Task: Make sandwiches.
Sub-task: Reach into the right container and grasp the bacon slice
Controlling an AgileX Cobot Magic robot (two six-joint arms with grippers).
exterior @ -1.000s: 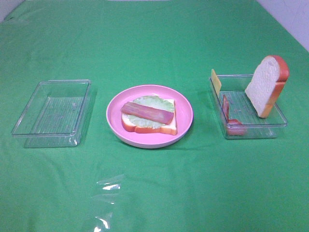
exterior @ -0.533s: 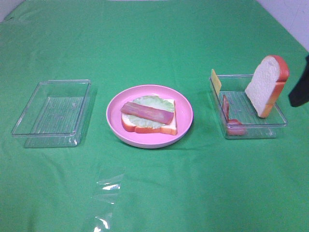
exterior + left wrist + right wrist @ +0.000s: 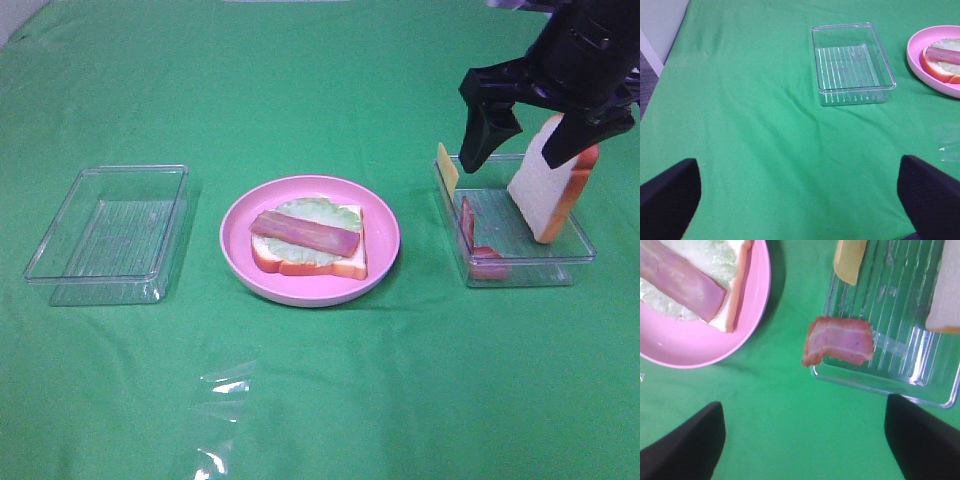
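One sandwich [image 3: 305, 241], one plate [image 3: 386, 238], one left tray [image 3: 108, 226], one right tray [image 3: 530, 268].

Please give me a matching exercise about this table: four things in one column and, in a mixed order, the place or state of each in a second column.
Things:
1. loose white bread slice with orange-brown crust
2. thin yellow cheese slice
3. round pink plate
4. black right hand

Places or states:
A. carries the unfinished sandwich
B. open, above the right clear plastic tray
C. leans tilted inside that tray
D. stands at that tray's far left corner

Pairs: 1-C, 2-D, 3-A, 4-B.
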